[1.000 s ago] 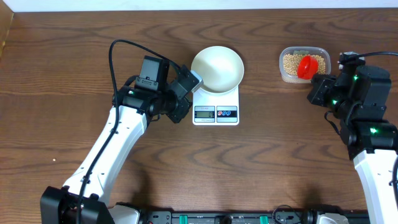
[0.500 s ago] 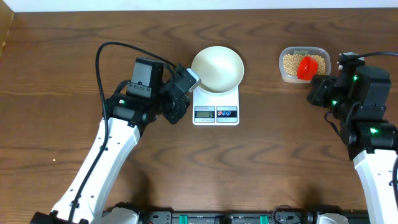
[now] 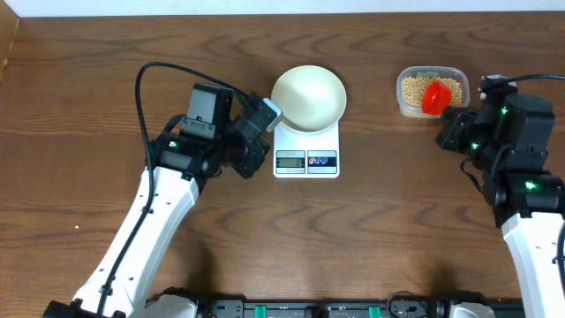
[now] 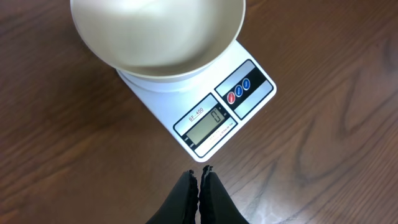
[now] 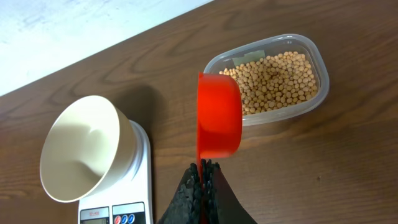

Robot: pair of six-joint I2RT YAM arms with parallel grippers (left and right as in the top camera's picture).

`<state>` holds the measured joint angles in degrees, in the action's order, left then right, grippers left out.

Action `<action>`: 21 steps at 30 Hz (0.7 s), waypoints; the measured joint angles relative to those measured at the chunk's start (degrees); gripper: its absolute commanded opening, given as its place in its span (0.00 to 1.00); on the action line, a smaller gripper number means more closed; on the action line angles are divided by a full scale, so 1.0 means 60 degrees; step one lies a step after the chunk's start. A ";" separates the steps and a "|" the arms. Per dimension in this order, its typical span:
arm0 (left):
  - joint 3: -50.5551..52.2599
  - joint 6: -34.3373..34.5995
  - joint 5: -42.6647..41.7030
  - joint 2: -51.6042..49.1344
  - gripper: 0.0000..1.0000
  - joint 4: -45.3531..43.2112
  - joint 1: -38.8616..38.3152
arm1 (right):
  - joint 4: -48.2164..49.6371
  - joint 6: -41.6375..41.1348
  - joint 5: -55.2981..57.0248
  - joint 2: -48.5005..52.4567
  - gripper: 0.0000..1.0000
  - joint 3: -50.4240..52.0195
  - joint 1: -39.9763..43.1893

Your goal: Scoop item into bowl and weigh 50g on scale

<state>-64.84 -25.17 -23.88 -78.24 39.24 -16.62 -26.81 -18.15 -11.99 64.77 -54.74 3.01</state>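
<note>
my right gripper [image 5: 202,171] pinches red scoop [image 5: 219,118] by its handle at the tub [image 5: 314,53] of beans [image 5: 280,81]; scoop's inside hidden, possibly empty. left gripper [image 4: 200,177] closed, empty, near scale [image 3: 306,161]; bowl [image 3: 308,97] on it.

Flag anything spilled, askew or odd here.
Nothing stands out. The bowl sits empty and upright on the scale, the beans are all in their tub, none on the table, and the right gripper holds the red scoop.
</note>
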 measured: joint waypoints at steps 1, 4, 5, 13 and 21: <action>0.0000 0.0135 0.0000 0.0000 0.08 0.0000 0.0000 | 0.0000 0.0000 0.0000 0.0000 0.01 0.0000 0.0000; 0.0000 0.0441 0.0000 0.0000 0.08 -0.0022 0.0000 | 0.0000 0.0000 0.0000 0.0000 0.01 0.0000 0.0000; 0.0000 0.0499 0.0000 0.0000 0.08 -0.0040 0.0000 | 0.0000 0.0000 0.0000 0.0000 0.01 0.0000 0.0000; 0.0000 0.0736 0.0004 0.0000 0.99 -0.0062 0.0000 | 0.0000 0.0000 0.0000 0.0000 0.01 0.0000 0.0000; 0.0000 0.0805 0.0004 0.0000 0.99 0.0069 0.0000 | -0.0036 0.0182 0.0000 0.0000 0.01 0.0000 0.0000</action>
<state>-64.84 -20.34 -23.86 -78.24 39.66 -16.62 -27.03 -17.06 -11.99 64.77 -54.74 3.01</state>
